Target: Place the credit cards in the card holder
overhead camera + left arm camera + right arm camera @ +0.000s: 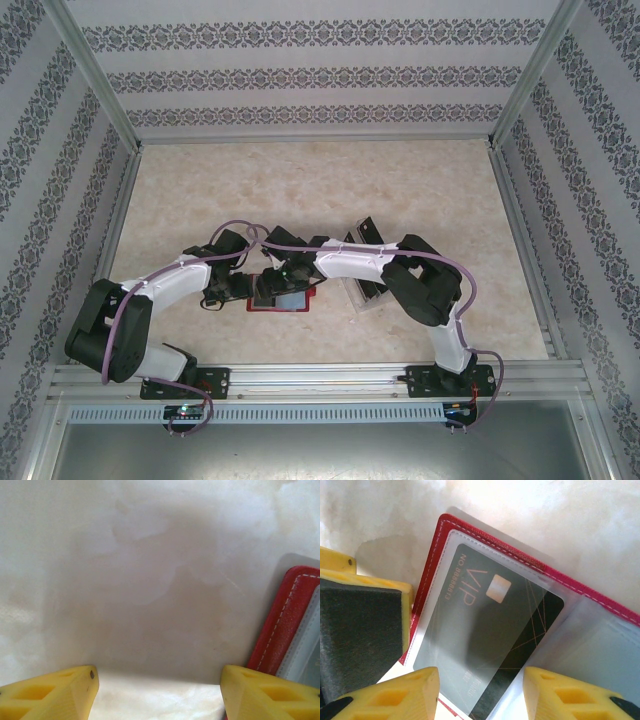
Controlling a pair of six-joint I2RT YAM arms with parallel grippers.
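The red card holder (437,555) lies open on the table, its red edge showing under the two wrists (304,307). One dark credit card (490,615) with "VIP" lettering sits mostly inside its clear pocket, the right corner still bare. My right gripper (480,690) hovers open over the card's near end, a fingertip on each side. My left gripper (157,690) is open with bare table between its tips. Its right finger (260,690) rests at the holder's red edge (287,625). The same finger (360,625) appears beside the holder in the right wrist view.
A clear plastic tray (366,296) stands just right of the holder, under the right forearm, with something dark at its far end. Aluminium rails (300,375) run along the near edge. Patterned walls close in the table on three sides.
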